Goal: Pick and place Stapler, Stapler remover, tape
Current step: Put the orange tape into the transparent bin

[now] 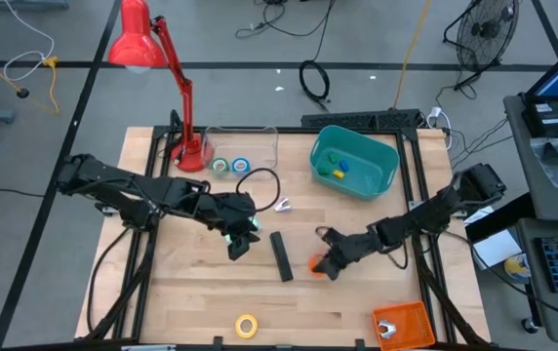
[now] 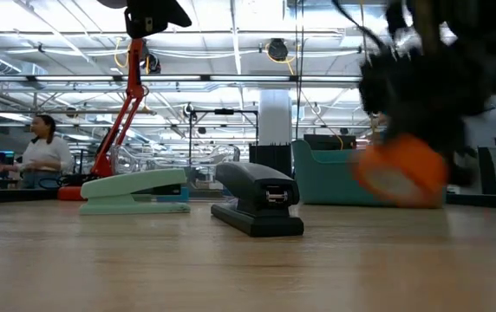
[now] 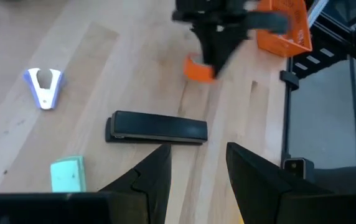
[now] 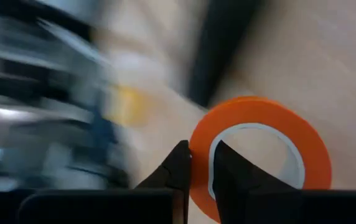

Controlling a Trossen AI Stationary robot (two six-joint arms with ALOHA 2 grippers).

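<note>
Your right gripper is pinched through the wall of the orange tape roll, one finger inside the pale core, one on the outer face. It sits low over the desk's middle, toward the right edge, and the low view suggests the roll is just clear of the wood. Your left gripper hovers with its fingers apart above the middle of the desk, nothing between them.

The orange roll is a light, stiff ring with a smooth, glossy outer face, so a wall pinch like this one should carry it, though it may swing or slip if you move sharply. Keep the fingers well down the wall.

The stapler lies flat near the desk's centre, between the two grippers: a slim black bar, rigid, probably heavier than the rolls. Take it across its narrow width near the middle so it does not tip.

The staple remover, small and pale with pointed jaws, lies toward the far edge; grip it across its body. The yellow roll lies by the near edge. The green roll and blue roll lie near the far edge inside a clear tray, beside the red lamp. A teal bin stands at the far right, an orange basket at the near right corner.
</note>
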